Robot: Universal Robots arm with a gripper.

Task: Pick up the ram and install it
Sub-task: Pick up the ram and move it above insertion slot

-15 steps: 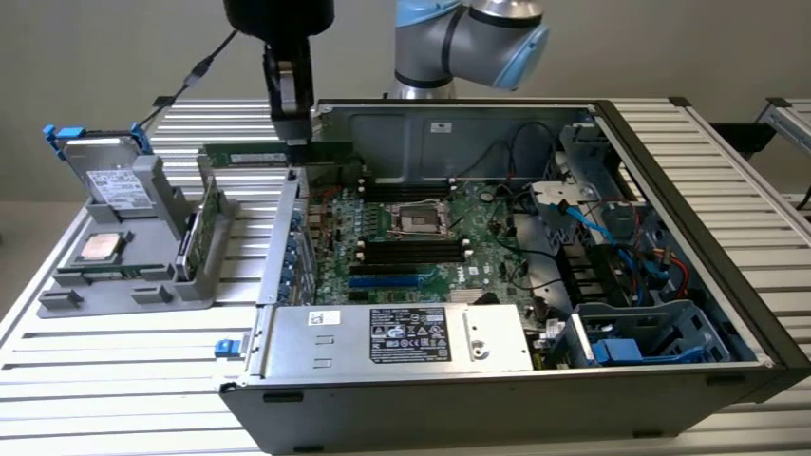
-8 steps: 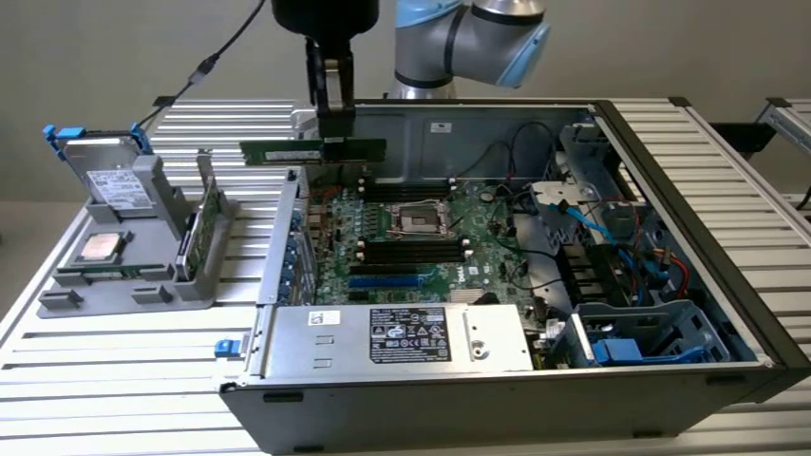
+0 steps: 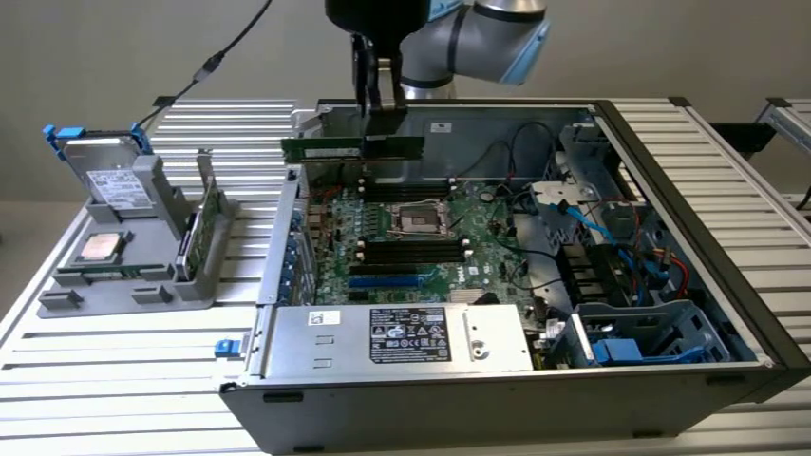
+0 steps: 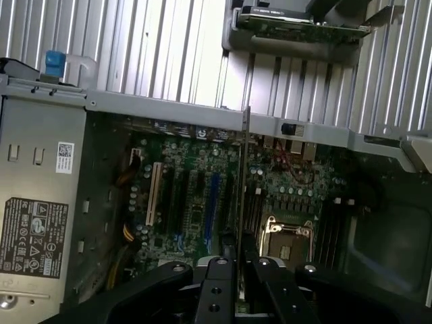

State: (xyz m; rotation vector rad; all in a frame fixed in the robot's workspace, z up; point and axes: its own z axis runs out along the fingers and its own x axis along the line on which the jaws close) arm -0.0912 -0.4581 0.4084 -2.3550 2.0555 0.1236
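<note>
One gripper, fingers closed on the ram, holds it level over the motherboard, long axis running from the exterior view's left to right.

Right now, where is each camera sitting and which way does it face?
Exterior view: off the arm, raised, looking down into the open dark metal computer case; shows the grey-and-blue arm and its tool gripping the long flat green ram stick.
Wrist view: on the wrist, looking down past the tool's black fingers at the green motherboard.
Both share the tool, ram stick, motherboard and square silver processor socket.
</note>
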